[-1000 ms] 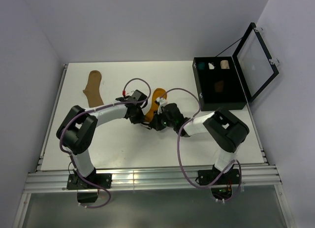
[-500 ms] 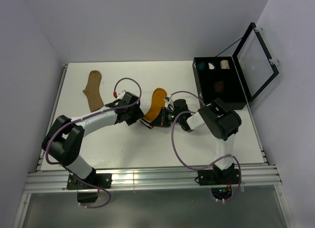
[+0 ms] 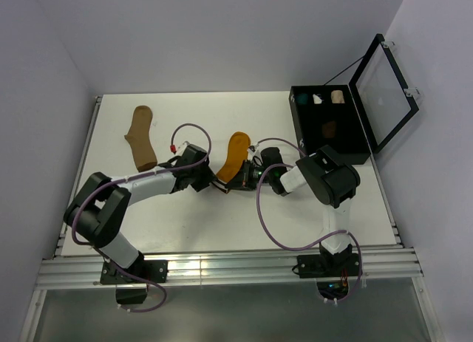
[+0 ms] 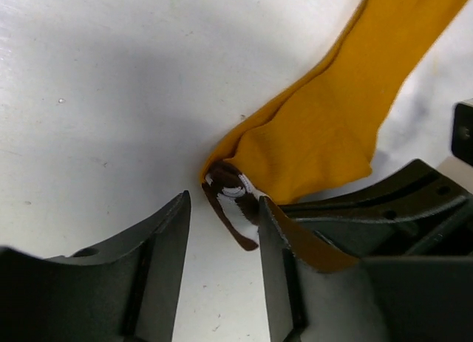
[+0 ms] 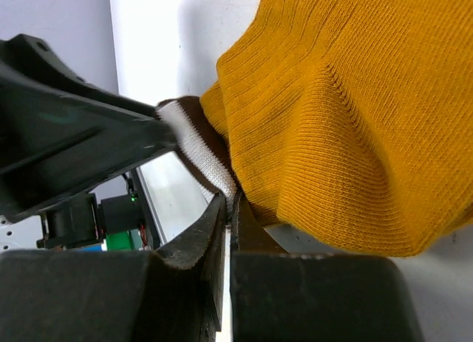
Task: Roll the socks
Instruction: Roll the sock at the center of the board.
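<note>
The mustard-orange sock (image 3: 235, 154) lies mid-table with its toe pointing away and its brown-and-white striped cuff (image 4: 235, 200) bunched at the near end. My right gripper (image 5: 230, 206) is shut on the cuff's edge, low on the table. My left gripper (image 4: 222, 213) stands open just left of it; the cuff's tip pokes between its fingers, with neither finger pressing on it. In the top view the left gripper (image 3: 213, 182) and the right gripper (image 3: 232, 182) meet at the cuff. The tan sock (image 3: 140, 139) lies flat at the far left. A brown item (image 3: 329, 128) sits in the case.
An open black case (image 3: 295, 128) stands at the far right, with its clear lid (image 3: 384, 87) raised. Small teal, white and cream bundles (image 3: 318, 98) fill its back row. The right gripper's dark body (image 4: 392, 202) crowds the left gripper's right side.
My left gripper has opened and let go of the sock. The right arm has dropped low and still holds the cuff.
</note>
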`<state>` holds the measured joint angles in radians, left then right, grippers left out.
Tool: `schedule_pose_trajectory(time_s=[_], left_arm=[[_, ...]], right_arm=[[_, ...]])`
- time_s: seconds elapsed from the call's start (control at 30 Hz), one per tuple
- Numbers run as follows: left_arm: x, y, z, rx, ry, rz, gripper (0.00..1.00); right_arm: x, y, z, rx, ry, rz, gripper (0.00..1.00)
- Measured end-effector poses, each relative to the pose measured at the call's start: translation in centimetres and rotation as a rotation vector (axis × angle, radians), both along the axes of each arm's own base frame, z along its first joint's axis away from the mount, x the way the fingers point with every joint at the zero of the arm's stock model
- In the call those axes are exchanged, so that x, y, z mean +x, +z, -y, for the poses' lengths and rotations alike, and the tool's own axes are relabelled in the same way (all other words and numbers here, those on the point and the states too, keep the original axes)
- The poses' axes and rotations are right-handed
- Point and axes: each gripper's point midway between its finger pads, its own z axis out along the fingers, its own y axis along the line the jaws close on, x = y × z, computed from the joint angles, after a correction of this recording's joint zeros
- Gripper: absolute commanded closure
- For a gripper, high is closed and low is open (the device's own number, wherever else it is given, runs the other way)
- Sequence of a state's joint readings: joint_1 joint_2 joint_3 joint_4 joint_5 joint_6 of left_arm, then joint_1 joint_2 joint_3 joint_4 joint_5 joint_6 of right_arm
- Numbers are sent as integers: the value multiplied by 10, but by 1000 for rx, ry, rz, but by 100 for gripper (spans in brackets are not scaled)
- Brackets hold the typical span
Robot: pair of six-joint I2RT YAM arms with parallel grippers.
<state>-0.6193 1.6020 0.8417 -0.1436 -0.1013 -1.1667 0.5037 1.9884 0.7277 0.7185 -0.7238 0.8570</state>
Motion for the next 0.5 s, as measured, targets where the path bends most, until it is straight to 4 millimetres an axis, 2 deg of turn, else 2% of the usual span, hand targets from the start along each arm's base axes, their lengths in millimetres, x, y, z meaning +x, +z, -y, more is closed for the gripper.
schedule_pose_trajectory(time_s=[0.17,0.23,0.37,0.5], left_arm=[[-1,-19,0,21,3,-41,68],[2,-17,3,16,0,-37,71],[7,-17,7,16,-7,-40,83],[11,-16,11,33,-27,-52,90]], right_arm=[[0,0,0,-2,0,-3,100],[0,0,0,-4,1,-3,100],[0,-1,1,-12,4,1,100],[1,1,3,-40,0,35,90]])
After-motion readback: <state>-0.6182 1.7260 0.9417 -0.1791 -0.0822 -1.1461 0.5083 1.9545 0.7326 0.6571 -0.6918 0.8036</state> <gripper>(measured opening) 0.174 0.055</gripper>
